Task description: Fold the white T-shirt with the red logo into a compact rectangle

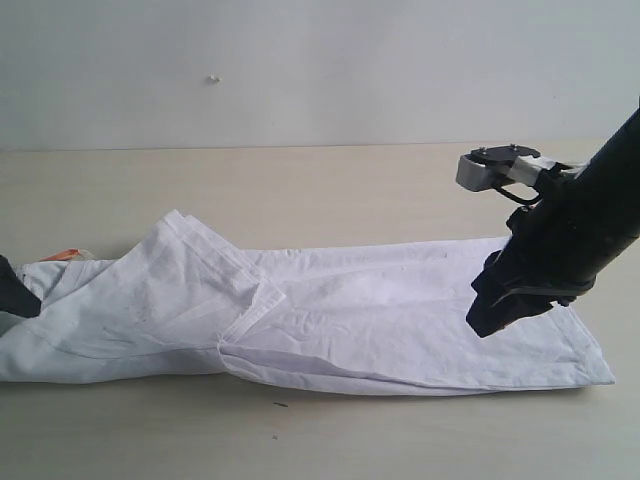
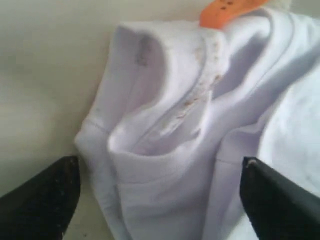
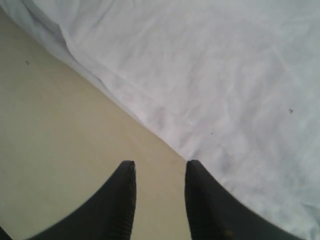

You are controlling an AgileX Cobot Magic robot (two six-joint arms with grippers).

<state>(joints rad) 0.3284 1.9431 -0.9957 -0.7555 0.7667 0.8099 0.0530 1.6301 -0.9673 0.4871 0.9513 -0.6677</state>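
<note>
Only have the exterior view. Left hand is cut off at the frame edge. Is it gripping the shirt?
Observer: No. The left hand is open, with its fingers on either side of the shirt's bunched collar.
Operator: Right hand got the edge?
Observer: No. The right hand has a narrow gap with nothing in it. Its tips are over the table, right at the shirt's edge.
Operator: Collar clean?
Observer: No, brownish specks run along its seam.

left gripper (image 1: 14, 290) cropped (edge), orange tag (image 2: 225, 11) clipped
</note>
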